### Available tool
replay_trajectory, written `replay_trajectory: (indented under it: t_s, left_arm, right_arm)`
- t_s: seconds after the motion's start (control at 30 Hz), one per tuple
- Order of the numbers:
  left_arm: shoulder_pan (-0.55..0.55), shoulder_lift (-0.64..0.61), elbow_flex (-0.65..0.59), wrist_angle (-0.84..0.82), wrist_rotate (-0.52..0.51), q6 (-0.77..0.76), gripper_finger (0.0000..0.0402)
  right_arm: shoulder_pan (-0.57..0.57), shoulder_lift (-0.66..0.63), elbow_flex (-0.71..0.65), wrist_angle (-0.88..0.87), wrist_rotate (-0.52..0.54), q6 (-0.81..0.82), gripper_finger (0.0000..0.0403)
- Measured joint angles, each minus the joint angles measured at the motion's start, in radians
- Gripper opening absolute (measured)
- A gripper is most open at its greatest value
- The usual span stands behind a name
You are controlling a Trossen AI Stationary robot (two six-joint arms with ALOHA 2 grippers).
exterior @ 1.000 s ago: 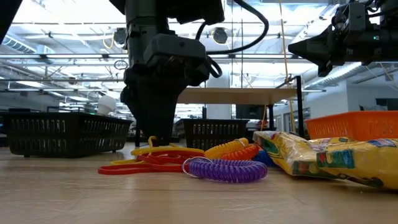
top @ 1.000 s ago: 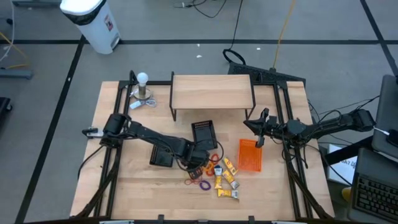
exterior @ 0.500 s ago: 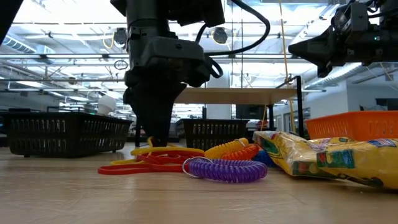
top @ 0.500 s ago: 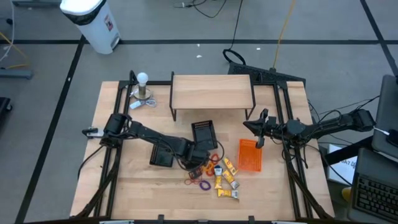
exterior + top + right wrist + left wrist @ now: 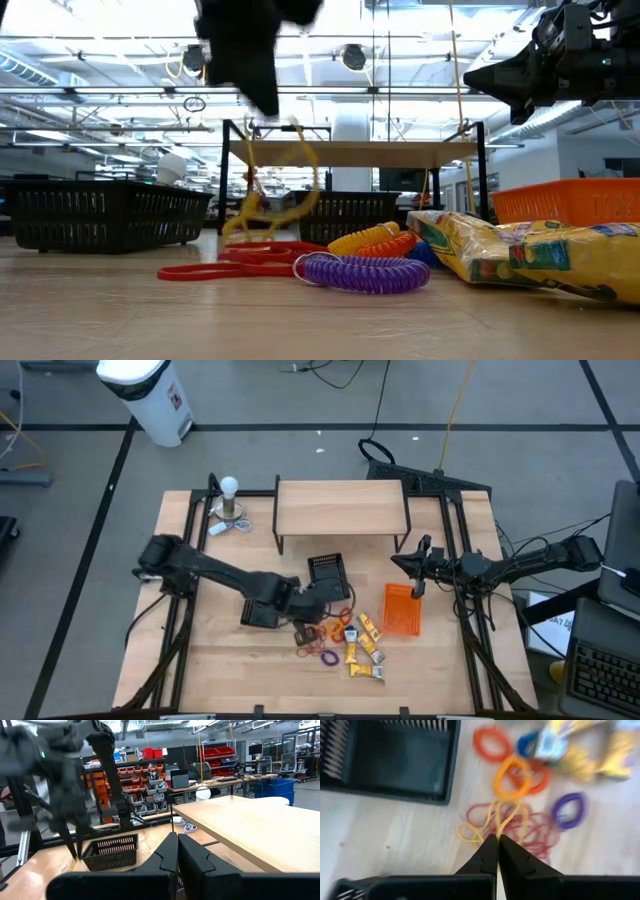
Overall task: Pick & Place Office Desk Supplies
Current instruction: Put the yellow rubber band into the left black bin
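The office desk supplies lie in a heap at the table's middle front: red, orange and purple rubber bands (image 5: 326, 651) and yellow packets (image 5: 365, 652). My left gripper (image 5: 497, 839) hangs above the heap's left side, shut on yellow rubber bands (image 5: 268, 175) that dangle below it. In the low view the purple coil (image 5: 360, 272) and red bands (image 5: 235, 266) rest on the wood. My right gripper (image 5: 177, 840) is shut on nothing, hovering at the right above the orange basket (image 5: 402, 608). My left gripper pinches a few thin yellow strands (image 5: 498, 826) between its two fingertips, coming from above and pointing down. The bands hang slack in long loops below the fingers. Their lowest loops (image 5: 240, 225) reach the red bands; whether they touch them I cannot tell.
Two black baskets (image 5: 328, 574) (image 5: 260, 612) stand just behind and left of the heap. A low wooden shelf (image 5: 340, 508) spans the table's back, and a white ball on a metal stand (image 5: 230, 500) is at the back left.
My left gripper has shut on the yellow bands lying on the heap and gone up, drawing them off the table into hanging loops. The other bands and the packets have stayed where they were.
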Motion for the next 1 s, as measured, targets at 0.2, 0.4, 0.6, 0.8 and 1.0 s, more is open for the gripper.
replay_trajectory:
  t_s: [0.2, 0.4, 0.6, 0.8, 1.0]
  left_arm:
    - [-0.067, -0.202, 0.000, -0.001, -0.102, 0.057, 0.0003]
    - [-0.161, -0.363, 0.000, -0.007, -0.256, 0.129, 0.0002]
    - [-0.223, -0.431, 0.000, -0.019, -0.375, 0.176, 0.0002]
    - [-0.240, -0.451, 0.000, -0.175, -0.448, 0.200, 0.0002]
    - [-0.248, -0.517, -0.001, -0.250, -0.527, 0.204, 0.0002]
  right_arm:
    - [0.000, 0.000, 0.000, -0.001, 0.000, 0.000, 0.0000]
    - [0.000, 0.000, 0.000, -0.003, -0.001, 0.000, 0.0000]
    - [0.000, 0.000, 0.000, -0.011, -0.001, 0.000, 0.0000]
    - [0.000, 0.000, 0.000, -0.044, 0.000, 0.000, 0.0000]
    - [0.000, 0.001, 0.000, -0.035, 0.001, -0.011, 0.0000]
